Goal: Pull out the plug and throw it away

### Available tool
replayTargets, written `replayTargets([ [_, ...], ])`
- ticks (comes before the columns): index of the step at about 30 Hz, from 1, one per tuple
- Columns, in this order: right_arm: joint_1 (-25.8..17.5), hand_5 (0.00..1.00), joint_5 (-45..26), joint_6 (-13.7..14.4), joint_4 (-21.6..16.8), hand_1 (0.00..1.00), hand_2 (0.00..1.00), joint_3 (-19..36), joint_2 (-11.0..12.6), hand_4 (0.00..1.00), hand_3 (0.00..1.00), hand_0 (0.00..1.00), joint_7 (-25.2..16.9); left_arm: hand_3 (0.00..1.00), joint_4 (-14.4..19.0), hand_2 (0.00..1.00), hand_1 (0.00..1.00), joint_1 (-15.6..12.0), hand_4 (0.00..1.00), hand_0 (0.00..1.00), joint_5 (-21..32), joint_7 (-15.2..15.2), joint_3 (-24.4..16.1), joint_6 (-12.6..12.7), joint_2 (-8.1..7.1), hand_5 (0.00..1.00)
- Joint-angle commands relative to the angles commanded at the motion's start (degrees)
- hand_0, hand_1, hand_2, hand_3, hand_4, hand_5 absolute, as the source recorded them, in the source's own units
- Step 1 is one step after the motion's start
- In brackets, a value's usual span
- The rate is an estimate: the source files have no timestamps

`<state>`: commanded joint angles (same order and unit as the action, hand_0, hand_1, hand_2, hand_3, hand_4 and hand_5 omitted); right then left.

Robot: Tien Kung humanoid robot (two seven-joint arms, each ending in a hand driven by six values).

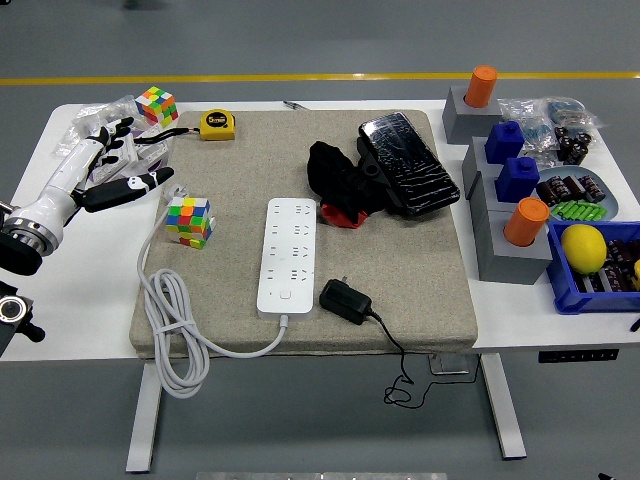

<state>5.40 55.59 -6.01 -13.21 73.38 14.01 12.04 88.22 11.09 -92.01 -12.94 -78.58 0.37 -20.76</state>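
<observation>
— What does the robot's arm look like?
— Only the left one shows. The forearm [62,190] is a white, smooth shell that narrows toward the wrist

— And further back?
— A silver metal ring [28,231], then a black round section [15,255] at the picture's edge. Below it sits a black joint [12,312] with a round silver fitting

— The hand?
— The left hand [112,160] has a white back, and black fingers [118,190]; small white marks show on the thumb
</observation>
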Motion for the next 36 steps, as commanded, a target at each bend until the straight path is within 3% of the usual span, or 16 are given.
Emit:
replayTargets([
  [36,0.0,0.5,0.0,0.0,0.0,0.696,0.705,0.0,0.0,0.998,0.674,0.658,0.0,0.998,0.0,0.99,0.968,0.0,0.953,0.867,0.0,0.0,0.0,0.0,0.0,0.544],
])
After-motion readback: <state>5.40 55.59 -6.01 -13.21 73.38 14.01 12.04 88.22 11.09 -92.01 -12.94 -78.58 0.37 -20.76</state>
